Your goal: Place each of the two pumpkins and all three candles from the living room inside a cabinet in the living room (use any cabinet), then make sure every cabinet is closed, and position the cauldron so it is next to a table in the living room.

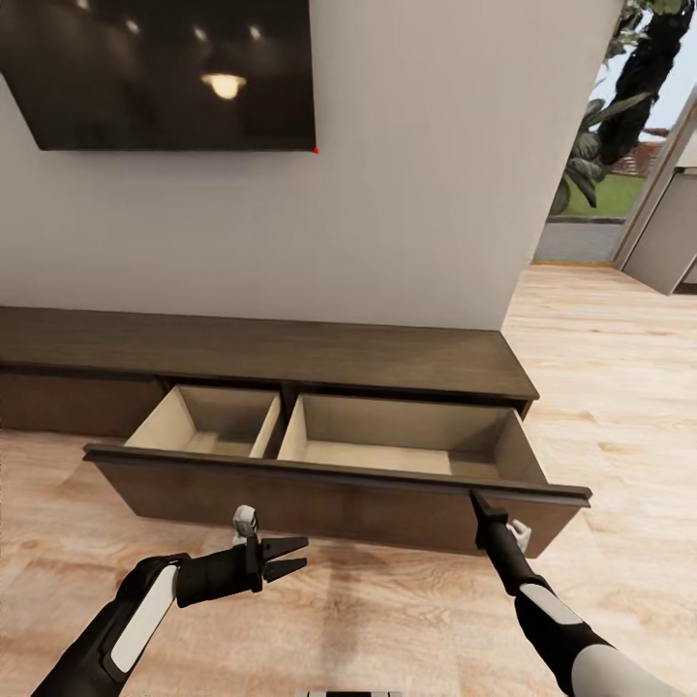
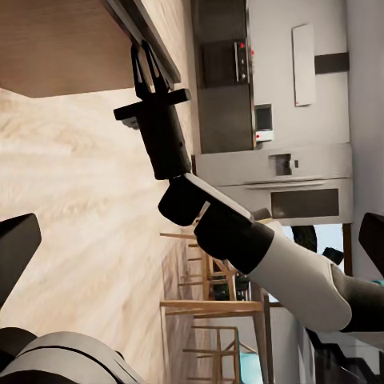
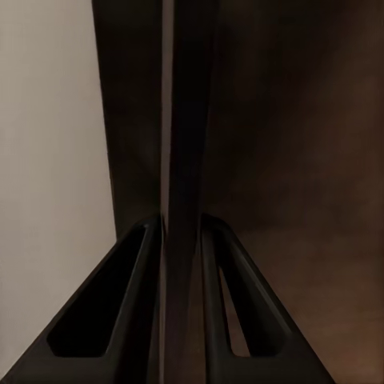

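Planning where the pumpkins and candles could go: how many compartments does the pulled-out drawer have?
2. A smaller compartment toward the robot's left and a wider compartment toward its right, split by one divider. Both look bare, though the drawer front hides their nearest floor.

1. The cabinet drawer stands pulled out, both compartments open from above.
2. A divider separates them.
3. The right gripper pinches the drawer's front lip, seemingly blocking that corner.
4. Bare floor lies before the drawer front.
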`<state>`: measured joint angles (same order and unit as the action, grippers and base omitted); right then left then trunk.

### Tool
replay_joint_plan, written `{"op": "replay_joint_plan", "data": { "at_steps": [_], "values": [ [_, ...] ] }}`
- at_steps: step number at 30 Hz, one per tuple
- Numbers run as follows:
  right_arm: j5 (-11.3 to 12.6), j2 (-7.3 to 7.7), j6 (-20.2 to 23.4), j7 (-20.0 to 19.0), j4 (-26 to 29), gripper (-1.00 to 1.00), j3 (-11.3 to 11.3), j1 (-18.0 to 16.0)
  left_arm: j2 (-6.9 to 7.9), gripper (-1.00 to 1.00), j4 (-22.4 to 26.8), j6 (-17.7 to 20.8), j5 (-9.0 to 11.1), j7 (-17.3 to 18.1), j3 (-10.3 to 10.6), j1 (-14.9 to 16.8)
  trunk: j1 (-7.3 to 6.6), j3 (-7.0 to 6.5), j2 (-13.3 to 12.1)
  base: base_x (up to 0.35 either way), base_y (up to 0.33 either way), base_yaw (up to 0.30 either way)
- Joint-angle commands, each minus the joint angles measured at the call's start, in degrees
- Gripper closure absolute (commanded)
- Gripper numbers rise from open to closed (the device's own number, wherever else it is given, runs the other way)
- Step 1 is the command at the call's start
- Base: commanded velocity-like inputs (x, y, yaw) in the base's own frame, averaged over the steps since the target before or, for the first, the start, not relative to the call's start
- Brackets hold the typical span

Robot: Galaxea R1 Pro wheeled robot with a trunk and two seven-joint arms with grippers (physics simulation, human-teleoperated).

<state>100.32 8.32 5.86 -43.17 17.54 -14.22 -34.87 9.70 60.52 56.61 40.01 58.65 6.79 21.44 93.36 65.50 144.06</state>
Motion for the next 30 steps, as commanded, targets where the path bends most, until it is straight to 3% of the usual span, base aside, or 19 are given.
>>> {"op": "replay_joint_plan", "data": {
  "at_steps": [1, 22, 23, 30],
  "values": [
    [1.37, 1.34, 0.65, -0.77, 0.04, 1.0, 1.13, 0.77, 0.06, -1.0, 0.03, 0.26, 0.16, 0.06, 0.06, 0.0, -0.04, 0.05, 0.03, -0.101, 0.0, 0.0],
    [1.37, 1.29, 0.68, -0.75, 0.04, 1.0, 1.13, 0.77, 0.06, -1.0, 0.03, 0.26, 0.16, 0.06, 0.05, 0.0, -0.04, 0.05, 0.03, -0.024, 0.0, 0.0],
    [1.37, 1.28, 0.69, -0.73, 0.04, -1.0, 1.13, 0.77, 0.06, -1.0, 0.02, 0.26, 0.16, 0.06, 0.06, 0.0, -0.04, 0.05, 0.03, 0.0, 0.0, 0.0],
    [1.37, 1.28, 0.73, -0.69, 0.04, -1.0, 1.13, 0.77, 0.06, -1.0, 0.03, 0.26, 0.16, 0.06, 0.06, 0.0, -0.04, 0.05, 0.03, 0.0, 0.0, 0.0]
  ]
}}
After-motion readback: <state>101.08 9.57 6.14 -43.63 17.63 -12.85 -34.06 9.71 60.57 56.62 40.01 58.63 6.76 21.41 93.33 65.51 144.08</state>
